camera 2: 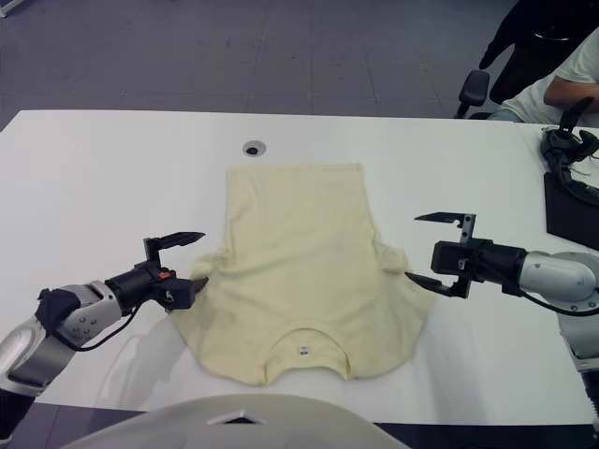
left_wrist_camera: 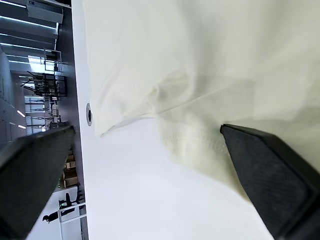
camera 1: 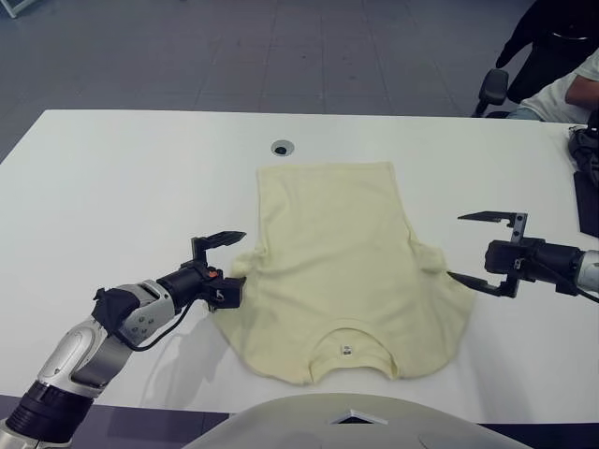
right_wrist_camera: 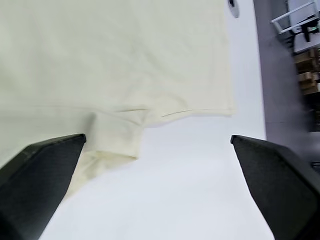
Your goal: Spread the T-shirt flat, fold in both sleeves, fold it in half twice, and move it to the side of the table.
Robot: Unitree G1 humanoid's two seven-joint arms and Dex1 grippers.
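T-shirt (camera 1: 337,271) spread on desk (camera 1: 122,187), sleeves not yet folded; left claw (camera 1: 236,264) and right claw (camera 1: 457,246) wide open, empty, beside each sleeve; all folds remain.

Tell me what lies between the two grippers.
Only the T-shirt, spread on the table, lies between the left gripper and the right gripper, as the left eye view shows.

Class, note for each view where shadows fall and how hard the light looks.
Left eye view: soft light, blurry-edged shadows on the table. Left wrist view: a grey shadow band crosses the T-shirt. Right wrist view: thin shadow beneath the bunched sleeve.
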